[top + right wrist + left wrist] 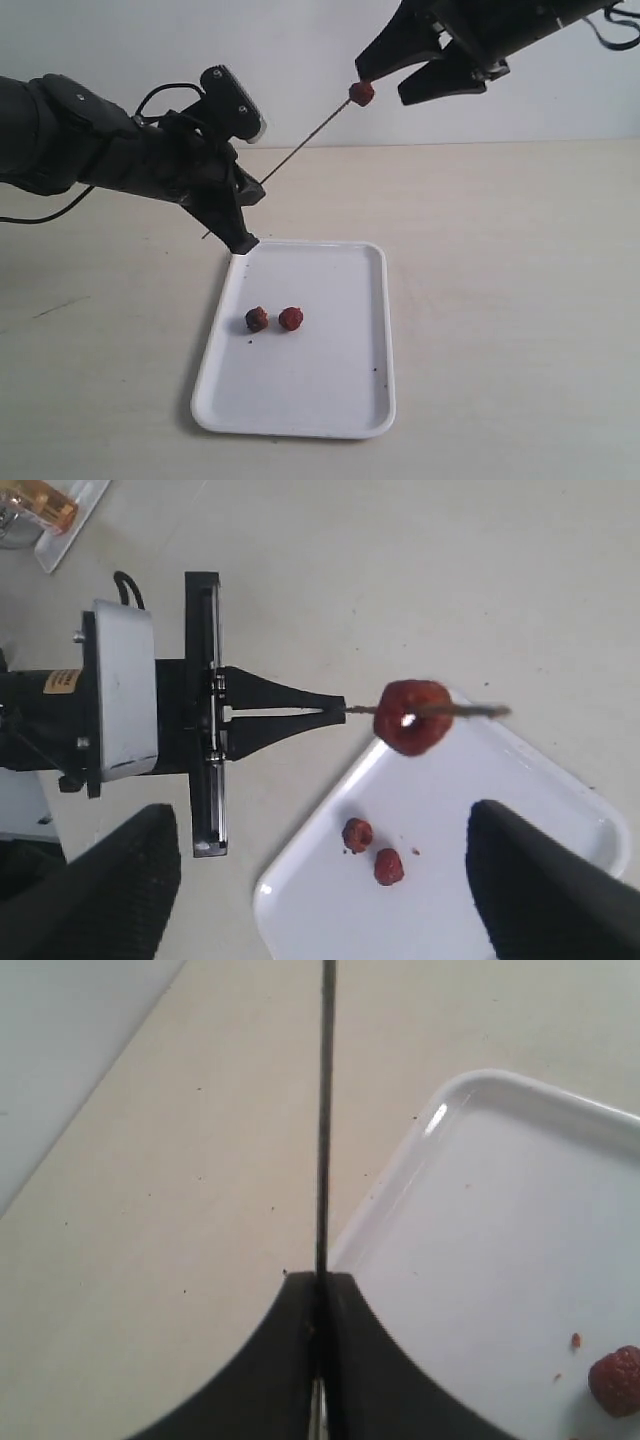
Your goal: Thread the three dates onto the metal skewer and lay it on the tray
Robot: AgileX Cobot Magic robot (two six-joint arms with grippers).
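Exterior view, left to right

- left gripper: clenched on the metal skewer near its low end; the left wrist view shows the jaws pinched flat against the rod, no gap
- skewer's long axis: 8 o'clock up to 2 o'clock, pointed end high and toward the right arm
- threaded date: on the rod close to the tip; the right wrist view shows a short bare point poking out past it
- right gripper: jaws spread wide, grasping nothing; the threaded date hangs in the gap between them, clear of both fingers in the right wrist view
- tray: flat on the table, directly at 6 o'clock from the left gripper
- dark date and red date: side by side, loose on the tray, near its left rim

Judgement: one of three on. The loose pair lies at about 7 o'clock from the right gripper, well apart from it. The left gripper is nearer but occupied, so the fetch likely falls to the right arm
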